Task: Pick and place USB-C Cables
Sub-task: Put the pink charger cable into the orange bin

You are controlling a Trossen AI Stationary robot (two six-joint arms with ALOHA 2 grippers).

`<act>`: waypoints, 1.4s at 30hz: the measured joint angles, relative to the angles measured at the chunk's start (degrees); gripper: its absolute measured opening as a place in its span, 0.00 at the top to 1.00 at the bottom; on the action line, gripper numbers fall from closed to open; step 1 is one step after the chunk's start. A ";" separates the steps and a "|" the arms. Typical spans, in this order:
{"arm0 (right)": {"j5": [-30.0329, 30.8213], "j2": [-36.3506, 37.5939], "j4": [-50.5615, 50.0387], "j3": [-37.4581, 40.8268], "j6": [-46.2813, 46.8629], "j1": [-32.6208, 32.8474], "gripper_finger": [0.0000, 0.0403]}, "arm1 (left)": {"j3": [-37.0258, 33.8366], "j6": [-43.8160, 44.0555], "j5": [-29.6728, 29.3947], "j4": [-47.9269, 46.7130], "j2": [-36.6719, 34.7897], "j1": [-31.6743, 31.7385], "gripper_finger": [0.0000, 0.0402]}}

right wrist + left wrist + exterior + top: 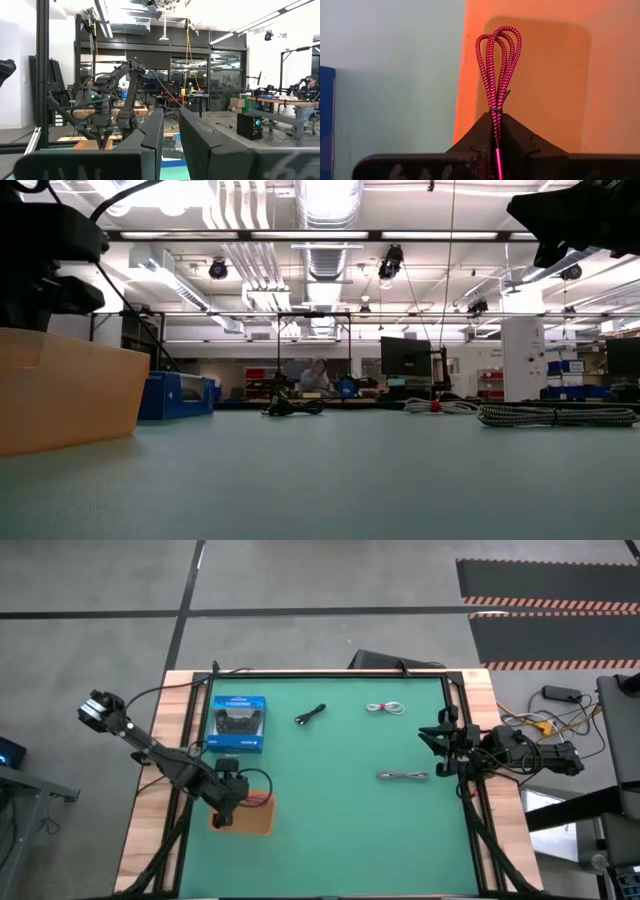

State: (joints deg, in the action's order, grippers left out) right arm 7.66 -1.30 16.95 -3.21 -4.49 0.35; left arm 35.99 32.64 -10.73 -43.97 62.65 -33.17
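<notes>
My left gripper (226,808) hangs over the flat orange-brown tray (256,821) at the table's near left and is shut on the red-pink cable (498,65). The black cable (311,714), the white cable (385,708) and the grey cable (403,776) lie flat on the green mat. The low view shows the black cable (293,407), the white cable (440,406) and the grey cable (555,415) in a row. My right gripper (434,747) is open at the table's right edge, raised, just right of the grey cable. My left gripper pinches the red-pink cable between its two fingers (480,132) at the bundle's tied end (495,111), just behind the small tie. The fingers come from above, pointing down, along the bundle. The loops (500,47) hang past the fingertips over the tray's floor (555,75).
A blue box (238,723) picturing a game controller lies at the far left of the mat, just beyond the tray. The tray's wall (60,395) stands close on the low view's left. The mat's middle and near part are bare. Loose wires lie off the table's right.
</notes>
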 joint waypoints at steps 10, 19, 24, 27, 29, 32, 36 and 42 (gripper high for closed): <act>0.00 0.00 0.30 0.01 -0.02 0.02 0.87 | -0.02 0.00 0.03 0.00 1.33 0.00 0.97; 0.00 0.00 0.48 0.01 -0.04 0.00 0.87 | -0.02 0.00 0.03 -0.02 1.46 0.01 0.97; -0.02 0.00 0.48 0.01 -0.04 0.02 0.87 | -0.04 0.00 0.02 -0.07 1.46 0.02 0.97; -0.02 0.00 0.50 0.01 -0.03 0.00 0.87 | -0.04 0.00 0.03 -0.07 1.46 0.02 0.97; -0.02 0.00 0.50 0.01 -0.04 -0.01 0.87 | -0.04 0.00 0.02 -0.07 1.46 0.02 0.97; -0.02 0.02 0.50 0.01 -0.04 -0.01 0.87 | -0.04 0.00 0.03 -0.04 1.46 0.02 0.97; -0.03 0.02 0.50 0.01 -0.04 0.02 0.87 | -0.04 0.00 0.03 -0.05 1.46 0.02 0.97; -0.04 0.02 0.50 0.01 -0.04 0.00 0.87 | -0.04 0.00 0.03 -0.07 1.46 0.02 0.97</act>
State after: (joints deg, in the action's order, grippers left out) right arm 7.62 -1.28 17.45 -3.20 -4.54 0.35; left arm 35.94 32.64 -10.70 -44.03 64.12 -33.15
